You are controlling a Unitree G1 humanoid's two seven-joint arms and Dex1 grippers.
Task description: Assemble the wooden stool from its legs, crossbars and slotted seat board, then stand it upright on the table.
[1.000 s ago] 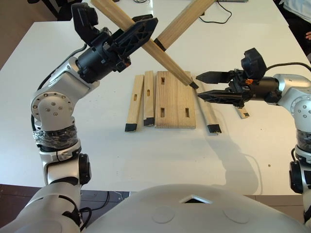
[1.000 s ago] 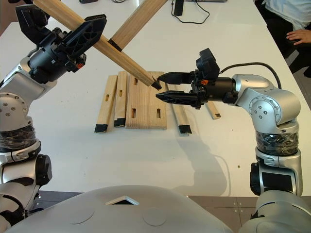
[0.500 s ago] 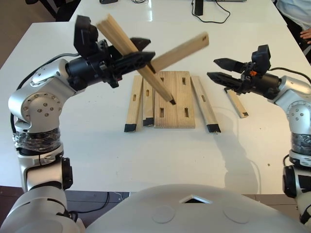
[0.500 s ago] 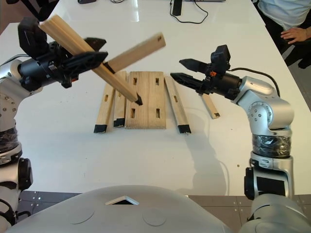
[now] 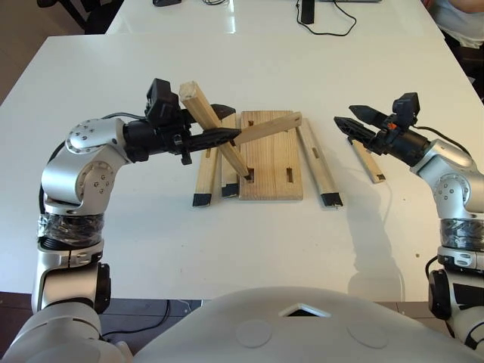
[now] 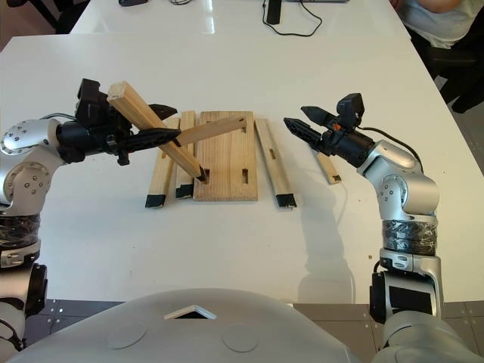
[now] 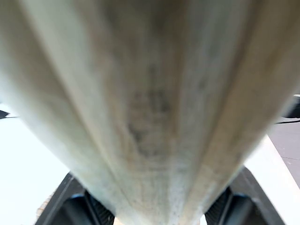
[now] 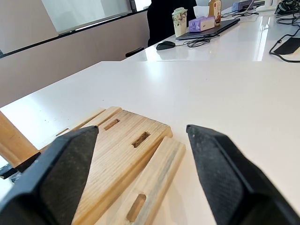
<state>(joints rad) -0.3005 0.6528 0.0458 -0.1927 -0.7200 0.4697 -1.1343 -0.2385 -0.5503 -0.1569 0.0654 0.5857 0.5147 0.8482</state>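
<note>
We see the left gripper (image 5: 210,138) clamped on the crossed legs (image 5: 229,153), whose black tip touches the board (image 5: 276,162) on the table (image 5: 151,249), while the right gripper (image 5: 346,116) hovers wide open right of it.

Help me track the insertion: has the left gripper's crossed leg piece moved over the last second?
Yes. Against the seat board, the crossed leg piece has dropped leftward; its black tip now sits at the board's left edge.
</note>
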